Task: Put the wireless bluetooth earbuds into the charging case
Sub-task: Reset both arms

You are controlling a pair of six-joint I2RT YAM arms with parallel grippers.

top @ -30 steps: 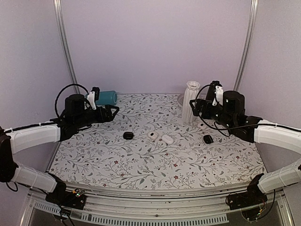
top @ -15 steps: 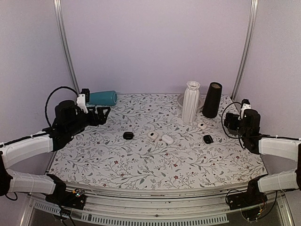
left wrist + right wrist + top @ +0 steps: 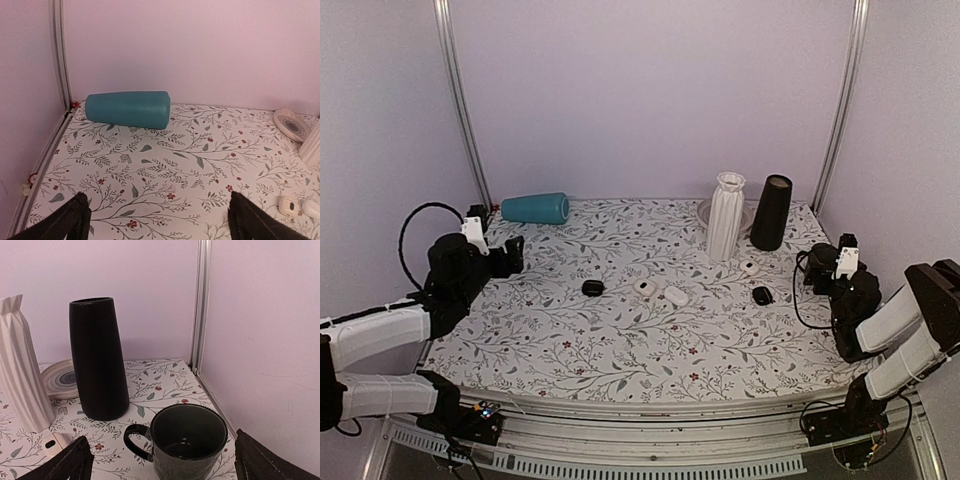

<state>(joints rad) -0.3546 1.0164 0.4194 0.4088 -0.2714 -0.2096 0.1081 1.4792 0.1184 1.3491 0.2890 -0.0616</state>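
Note:
Two small black pebble-shaped lumps lie on the floral mat, both shut: one left of centre [image 3: 592, 287] and one at the right [image 3: 762, 295]. I cannot tell which of them is the charging case. No tiny black earbuds show in any view. My left gripper [image 3: 513, 252] is open and empty, drawn back to the mat's left edge, far from both lumps. In the left wrist view its fingers [image 3: 75, 220] stand wide apart over bare mat. My right gripper [image 3: 818, 263] is open and empty at the right edge. In the right wrist view its fingers [image 3: 70, 462] flank a black mug [image 3: 189, 440].
A teal cup [image 3: 535, 208] lies on its side at the back left. A white ribbed vase [image 3: 726, 215], a black vase [image 3: 771, 212] and a small plate [image 3: 60, 377] stand at the back right. White oval cases [image 3: 645, 287] [image 3: 675, 295] [image 3: 750, 267] lie mid-mat.
Both arms have pulled back from the back of the mat toward the left and right edges. The black vase, hidden by the right arm a second ago, now shows.

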